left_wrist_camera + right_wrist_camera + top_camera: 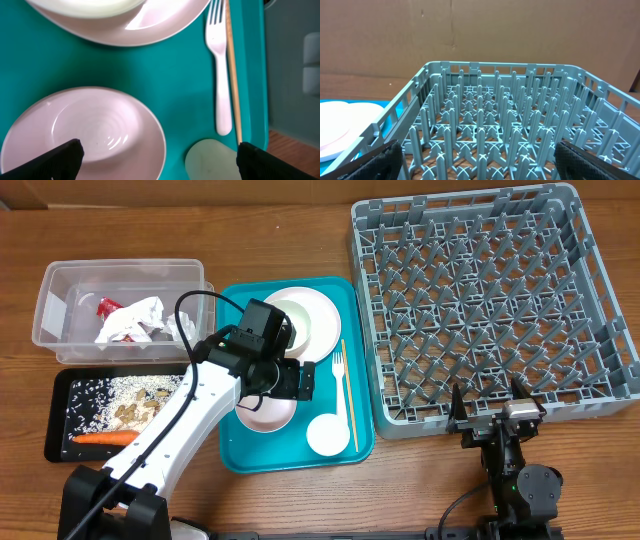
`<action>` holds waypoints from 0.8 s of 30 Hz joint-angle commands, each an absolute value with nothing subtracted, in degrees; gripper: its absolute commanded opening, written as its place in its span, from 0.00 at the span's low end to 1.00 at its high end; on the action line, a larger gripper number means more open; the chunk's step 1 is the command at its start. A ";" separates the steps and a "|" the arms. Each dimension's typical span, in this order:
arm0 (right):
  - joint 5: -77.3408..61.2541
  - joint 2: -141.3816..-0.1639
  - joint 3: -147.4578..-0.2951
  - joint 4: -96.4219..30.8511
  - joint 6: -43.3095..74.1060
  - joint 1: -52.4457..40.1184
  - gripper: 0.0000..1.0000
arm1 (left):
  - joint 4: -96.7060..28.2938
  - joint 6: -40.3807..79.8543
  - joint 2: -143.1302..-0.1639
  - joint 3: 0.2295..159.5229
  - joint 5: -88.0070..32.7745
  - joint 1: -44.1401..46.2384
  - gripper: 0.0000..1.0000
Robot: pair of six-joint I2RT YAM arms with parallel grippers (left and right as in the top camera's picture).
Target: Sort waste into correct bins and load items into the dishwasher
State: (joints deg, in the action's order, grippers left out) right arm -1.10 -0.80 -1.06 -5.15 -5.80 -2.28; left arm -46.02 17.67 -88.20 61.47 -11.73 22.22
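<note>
My left gripper (157, 161) is open and empty. It hovers over the teal tray between a white bowl (82, 132) and the small white cup (212, 160). A white fork (222, 75) and a thin wooden stick (232, 75) lie side by side to the right. Further back, the round plate (150, 30) carries a second bowl (85, 5). Napkins (135, 320) and a red wrapper (107, 306) lie in the clear tub (60, 275). A carrot (105, 438) and food scraps (135, 400) lie in the black tray (60, 395). My right gripper (477, 160) is open at the near wall of the grey rack (510, 125), which holds nothing.
The teal tray (235, 450) sits between the two bins on the left and the rack (600, 290) on the right. My left arm (170, 430) crosses over the black tray's right end. A cardboard wall (480, 35) stands behind the rack.
</note>
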 commanded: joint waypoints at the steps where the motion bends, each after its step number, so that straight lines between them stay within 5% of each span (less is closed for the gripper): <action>1: -1.17 -0.30 -0.45 -4.80 -5.82 -2.13 1.00 | -44.45 18.98 -88.40 62.08 -14.81 22.55 1.00; 10: -2.74 -0.30 -0.45 -3.27 -5.69 -2.13 1.00 | -43.66 19.77 -88.40 62.08 -16.82 22.55 1.00; 15: -22.31 -0.30 -0.62 -0.93 -5.61 -2.17 1.00 | -45.25 19.70 -88.40 61.95 -16.97 22.52 1.00; 24: -24.60 -0.30 -12.23 -13.30 0.03 -2.17 1.00 | -45.84 19.68 -88.40 61.87 -16.95 22.52 1.00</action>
State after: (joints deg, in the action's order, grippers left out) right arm -22.63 -0.89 -5.63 -12.14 -1.78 -2.28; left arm -45.69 19.20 -88.20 61.47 -16.10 22.22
